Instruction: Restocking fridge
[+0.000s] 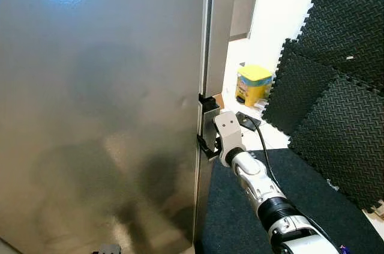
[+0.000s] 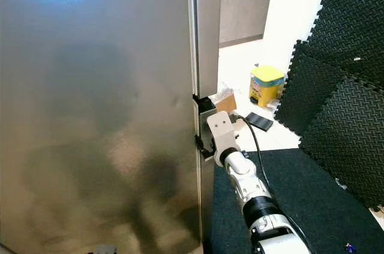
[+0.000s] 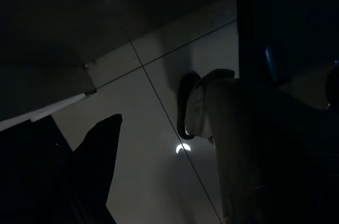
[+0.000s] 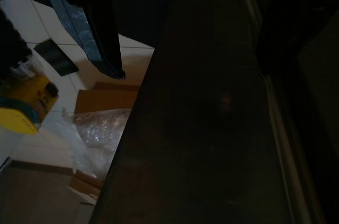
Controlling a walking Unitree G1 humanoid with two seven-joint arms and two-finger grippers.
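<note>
The steel side wall of the fridge takes up the left of the eye views. My right arm reaches forward to the fridge's right edge, at the seam between the upper and lower doors. My right gripper (image 1: 207,127) is open there, its fingers spread wide at that edge. In the right wrist view one black finger (image 4: 95,28) hangs over the floor and the dark side of the fridge (image 4: 201,118) lies between it and the other. The left wrist view is dark: floor tiles (image 3: 153,144) and a pale rounded part (image 3: 212,107).
A yellow tub (image 1: 253,84) and a flat black object (image 1: 248,120) sit on the tiled floor right of the fridge. Black foam mats (image 1: 336,104) lean along the right wall, and dark carpet (image 1: 240,218) lies under my arm. A cardboard box with plastic wrap (image 4: 100,123) sits beside the fridge.
</note>
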